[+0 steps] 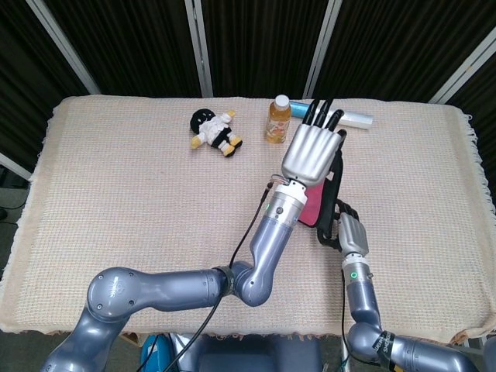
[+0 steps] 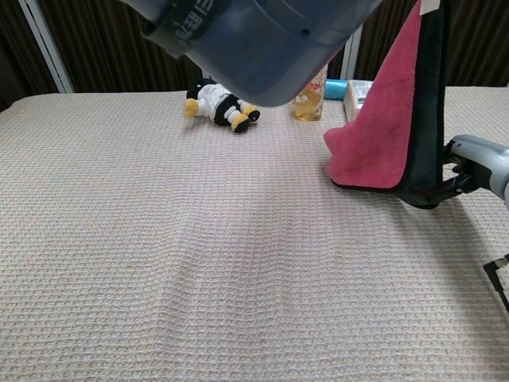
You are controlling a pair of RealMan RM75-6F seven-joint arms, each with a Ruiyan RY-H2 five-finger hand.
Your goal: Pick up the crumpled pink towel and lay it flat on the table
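Observation:
The pink towel [image 2: 386, 119] with a black border hangs upright, its lower fold resting on the table [image 2: 159, 239]. In the head view only a strip of the towel [image 1: 311, 211] shows under my left hand [image 1: 310, 153], which grips its raised top edge with fingers stretched forward. My left forearm [image 2: 254, 32] fills the top of the chest view. My right hand [image 2: 471, 163] holds the towel's lower black corner just above the table; in the head view the right hand [image 1: 345, 223] sits low to the right of the towel, in plain view.
A black-and-white plush toy [image 1: 215, 132] lies at the back centre. An orange drink bottle [image 1: 278, 119] stands beside my left hand, with a small box [image 2: 359, 91] and a blue-and-white tube [image 1: 353, 118] behind the towel. The table is covered by a beige woven cloth.

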